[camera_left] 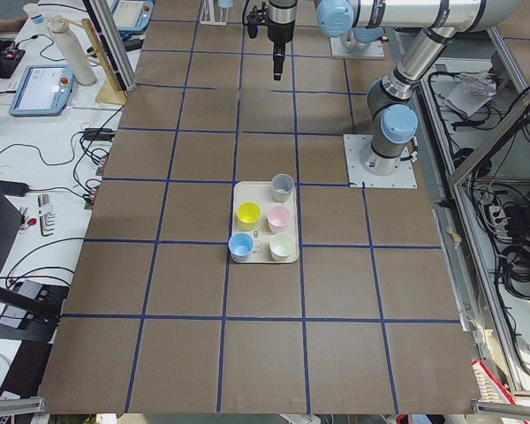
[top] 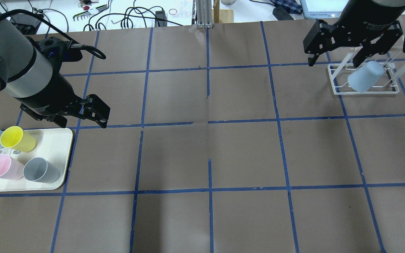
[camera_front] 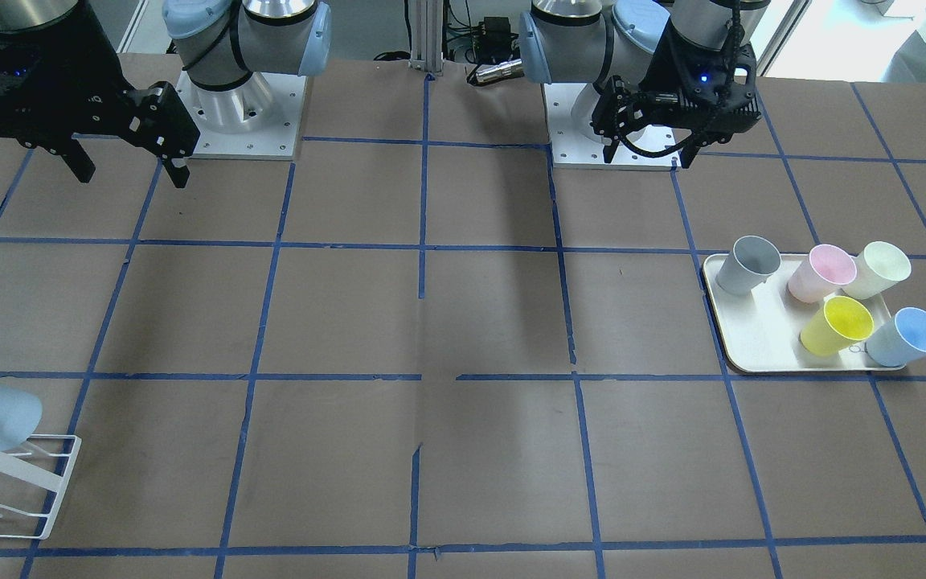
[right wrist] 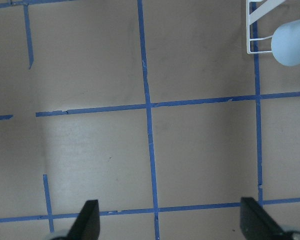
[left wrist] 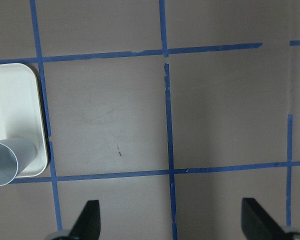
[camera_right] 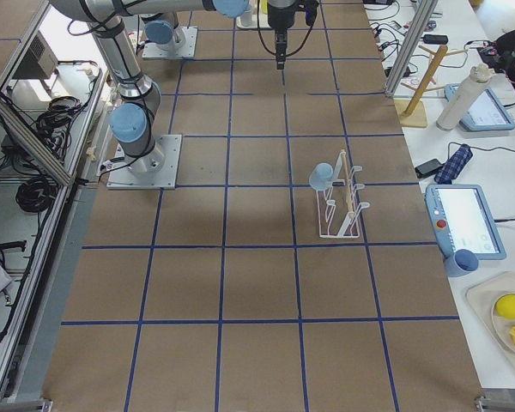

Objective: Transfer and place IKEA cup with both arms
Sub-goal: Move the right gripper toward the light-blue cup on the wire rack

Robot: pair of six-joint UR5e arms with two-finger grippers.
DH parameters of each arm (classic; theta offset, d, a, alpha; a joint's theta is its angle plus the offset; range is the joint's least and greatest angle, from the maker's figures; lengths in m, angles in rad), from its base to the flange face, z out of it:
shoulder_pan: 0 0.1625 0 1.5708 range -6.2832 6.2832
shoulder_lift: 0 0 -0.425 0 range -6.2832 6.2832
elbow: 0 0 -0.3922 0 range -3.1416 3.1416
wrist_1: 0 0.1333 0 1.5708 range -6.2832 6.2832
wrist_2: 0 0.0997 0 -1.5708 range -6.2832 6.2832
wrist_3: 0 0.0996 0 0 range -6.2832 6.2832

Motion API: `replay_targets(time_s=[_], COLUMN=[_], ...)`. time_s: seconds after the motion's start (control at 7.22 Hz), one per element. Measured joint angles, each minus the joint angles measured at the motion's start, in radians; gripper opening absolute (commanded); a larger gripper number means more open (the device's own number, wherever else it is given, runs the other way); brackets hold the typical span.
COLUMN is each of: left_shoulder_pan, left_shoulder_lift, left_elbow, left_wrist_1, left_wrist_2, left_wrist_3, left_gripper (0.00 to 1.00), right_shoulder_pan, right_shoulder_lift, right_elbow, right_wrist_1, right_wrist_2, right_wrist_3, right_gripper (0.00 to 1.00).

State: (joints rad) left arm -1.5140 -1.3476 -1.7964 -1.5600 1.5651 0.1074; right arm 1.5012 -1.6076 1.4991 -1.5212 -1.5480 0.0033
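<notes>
Left claw (camera_front: pixel 646 153), wide and empty, hung near the cream rectangular tray (camera_front: pixel 752 342) at the bench's left edge. It should straddle the pale blue tapered plastic tumbler (camera_front: pixel 905 336) there squarely, clearing the neighbouring yellow plastic cup (camera_front: pixel 835 325). Right claw (camera_front: pixel 133 173) hung wide too.

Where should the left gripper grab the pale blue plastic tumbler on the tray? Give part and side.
Likely its rim, from above: the pale blue plastic tumbler stands mouth-up at a corner of the cream tray. Pinch the wall on its outer side, away from the yellow cup and cream cup beside it.
</notes>
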Motion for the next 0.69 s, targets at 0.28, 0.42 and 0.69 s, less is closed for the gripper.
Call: replay_targets(time_s=[0.28, 0.42, 0.69], left_shoulder_pan=[0.0, 0.0, -0.001], left_shoulder_lift=[0.001, 0.002, 0.002], left_elbow=[0.004, 0.006, 0.009], left_wrist_1=[0.0, 0.0, -0.002], left_wrist_2=[0.001, 0.001, -0.003], left_wrist_3=[0.0, -0.001, -0.003], left_gripper=[1.0, 1.0, 1.0], right_shoulder_pan=[0.001, -0.002, -0.03], right_shoulder_lift=[0.0, 0.003, 0.026], right_elbow=[-0.002, -0.004, -0.029], right_wrist_1=[0.0, -0.001, -0.019], right_wrist_2=[0.0, 0.0, -0.002], right_wrist_3=[0.004, -0.003, -0.092], right_gripper=[1.0, 1.0, 1.0])
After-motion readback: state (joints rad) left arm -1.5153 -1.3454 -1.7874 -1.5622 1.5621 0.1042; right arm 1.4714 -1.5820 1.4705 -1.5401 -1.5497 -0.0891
